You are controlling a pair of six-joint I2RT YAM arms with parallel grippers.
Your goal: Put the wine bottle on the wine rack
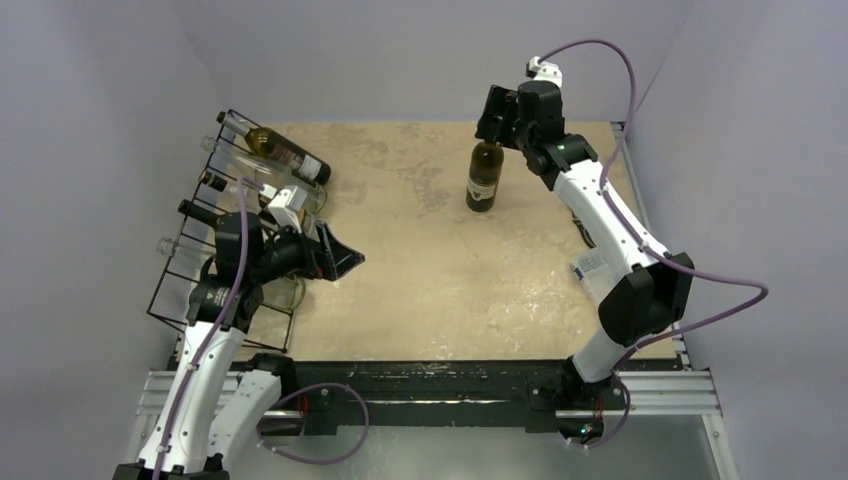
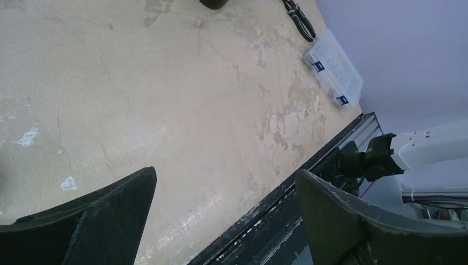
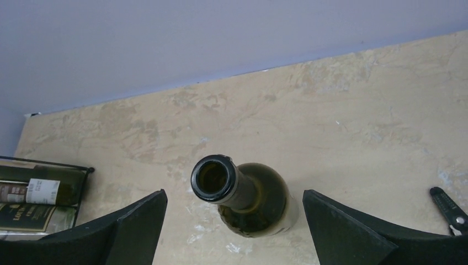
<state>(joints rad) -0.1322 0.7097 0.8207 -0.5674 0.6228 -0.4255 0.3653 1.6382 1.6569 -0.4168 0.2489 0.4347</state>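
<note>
From above, your right gripper (image 1: 492,138) is hovering, fingers spread and empty, over the upright wine bottle (image 1: 484,178). Your left gripper (image 1: 345,255), also released, is waiting beside the wine rack (image 1: 190,270).

At the left wrist, only bare table (image 2: 165,83) is showing between the fingers (image 2: 94,221).

At the right wrist, the bottle's mouth is sitting nearer one finger; closing off-centre is risking a topple. Its base is hidden.

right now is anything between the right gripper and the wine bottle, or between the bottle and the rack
Nothing blocks the open right gripper; the wine bottle stands untouched between its fingers. Toward the wine rack, the left gripper hangs in front of it.
</note>
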